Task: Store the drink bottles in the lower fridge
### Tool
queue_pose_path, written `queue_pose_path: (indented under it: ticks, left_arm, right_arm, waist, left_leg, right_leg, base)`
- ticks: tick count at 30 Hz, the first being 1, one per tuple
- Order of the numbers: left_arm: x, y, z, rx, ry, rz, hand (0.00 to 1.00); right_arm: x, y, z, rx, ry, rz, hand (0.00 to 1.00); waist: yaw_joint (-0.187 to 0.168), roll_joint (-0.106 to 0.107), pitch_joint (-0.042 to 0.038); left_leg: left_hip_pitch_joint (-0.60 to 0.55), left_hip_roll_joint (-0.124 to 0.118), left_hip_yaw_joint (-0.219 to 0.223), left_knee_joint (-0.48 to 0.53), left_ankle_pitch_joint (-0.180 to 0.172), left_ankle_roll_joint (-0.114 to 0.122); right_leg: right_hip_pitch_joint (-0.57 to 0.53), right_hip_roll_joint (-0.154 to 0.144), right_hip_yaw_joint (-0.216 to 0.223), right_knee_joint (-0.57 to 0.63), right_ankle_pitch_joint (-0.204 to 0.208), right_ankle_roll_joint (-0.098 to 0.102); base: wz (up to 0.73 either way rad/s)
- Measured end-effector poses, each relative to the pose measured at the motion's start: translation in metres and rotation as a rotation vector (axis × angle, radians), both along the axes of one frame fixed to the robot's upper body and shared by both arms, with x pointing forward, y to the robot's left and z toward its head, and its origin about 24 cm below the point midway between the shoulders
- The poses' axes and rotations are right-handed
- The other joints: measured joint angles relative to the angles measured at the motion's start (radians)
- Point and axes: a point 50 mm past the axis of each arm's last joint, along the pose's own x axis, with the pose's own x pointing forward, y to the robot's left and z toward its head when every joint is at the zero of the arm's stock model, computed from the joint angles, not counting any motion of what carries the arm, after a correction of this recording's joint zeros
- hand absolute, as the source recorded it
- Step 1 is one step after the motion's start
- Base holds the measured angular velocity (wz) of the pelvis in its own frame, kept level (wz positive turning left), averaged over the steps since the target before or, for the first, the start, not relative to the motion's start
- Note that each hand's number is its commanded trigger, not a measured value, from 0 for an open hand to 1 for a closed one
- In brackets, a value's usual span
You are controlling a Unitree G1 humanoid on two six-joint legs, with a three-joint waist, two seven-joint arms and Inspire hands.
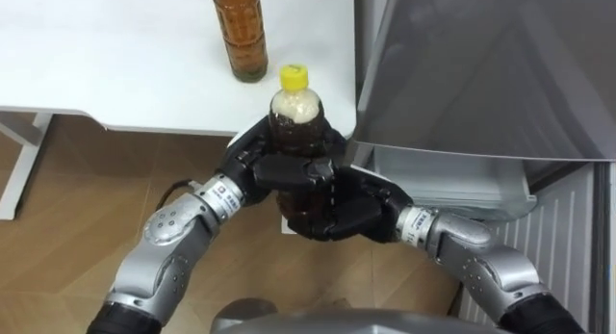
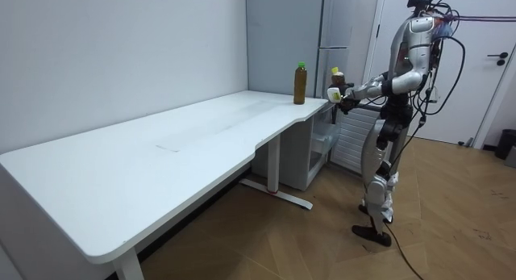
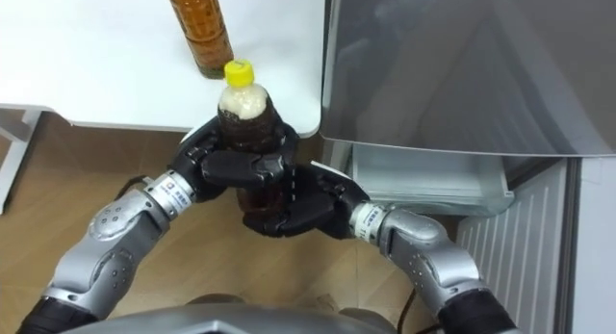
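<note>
Standing at the corner of a white tabletop [image 1: 115, 55] with a tall grey fridge [image 1: 481, 64] just beside it, a humanoid robot holds a drink bottle in front of its chest with both arms bent forward.

The yellow-capped bottle [image 1: 294, 113] is upright and filled with dark brown liquid. It is lifted clear of the tabletop, just off the tabletop's corner and close to the fridge front.

The left robot hand [image 1: 245, 161] comes in from the lower left. Its dark fingers are curled round the middle of the bottle. The right robot hand [image 1: 361, 209] comes in from the lower right. Its fingers are curled round the lower part of the bottle, cupping it from beneath. The two hands touch each other around the bottle.

A second bottle [image 1: 241, 36] of amber drink stands upright on the tabletop near that same corner, a little beyond the held one and apart from it. In the room view its cap is green.

Below the fridge's grey upper door, a white shelf edge [image 1: 452, 175] of the lower compartment shows, with a white ribbed panel [image 1: 568, 238] beside it on the right. The floor [image 1: 67, 238] is light wood.
</note>
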Motion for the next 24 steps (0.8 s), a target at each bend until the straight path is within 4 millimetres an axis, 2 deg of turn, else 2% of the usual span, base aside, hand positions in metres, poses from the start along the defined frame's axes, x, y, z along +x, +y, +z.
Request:
queue_pose_path:
  ticks: [11, 15, 17, 18, 24]
  left_arm:
    - [-0.007, -0.008, -0.008, -0.027, 0.047, -0.055, 1.00]
    - [-0.008, -0.011, -0.008, -0.039, 0.053, -0.062, 1.00]
    - [-0.009, -0.012, -0.009, -0.037, 0.055, -0.067, 0.38]
    - [-0.009, -0.012, -0.009, -0.036, 0.057, -0.068, 0.00]
    - [-0.009, -0.013, -0.009, -0.038, 0.060, -0.088, 0.00]
  right_arm:
    - [-0.006, 0.001, -0.004, -0.040, 0.018, 0.040, 1.00]
    - [-0.007, 0.003, -0.005, -0.041, 0.021, 0.048, 1.00]
    - [-0.008, 0.005, -0.005, -0.040, 0.024, 0.053, 1.00]
    - [-0.008, 0.005, -0.005, -0.040, 0.024, 0.055, 1.00]
    - [-0.009, 0.006, -0.006, -0.042, 0.027, 0.061, 1.00]
  waist:
    - [0.001, 0.002, 0.0015]
    - [0.001, 0.006, 0.0048]
    - [0.001, 0.007, 0.0061]
    - [0.002, 0.008, 0.0065]
    - [0.001, 0.009, 0.0072]
  left_leg:
    - [-0.007, 0.001, 0.005, -0.007, 0.001, 0.001]
    - [-0.007, 0.000, 0.005, -0.007, 0.000, 0.002]
    - [-0.006, 0.001, 0.008, -0.008, 0.000, 0.002]
    - [-0.006, 0.001, 0.008, -0.008, 0.000, 0.002]
    - [-0.008, 0.001, 0.008, -0.008, 0.000, 0.002]
  right_leg:
    - [-0.011, 0.005, 0.006, 0.003, 0.000, 0.000]
    - [-0.011, 0.005, 0.007, 0.003, 0.000, 0.000]
    - [-0.015, 0.004, 0.008, 0.003, 0.000, 0.000]
    - [-0.015, 0.004, 0.008, 0.003, 0.000, 0.000]
    - [-0.017, 0.004, 0.009, 0.003, 0.000, 0.000]
  base:
    - [-0.02]
    - [0.00]
    - [-0.02]
    - [0.00]
    - [0.00]
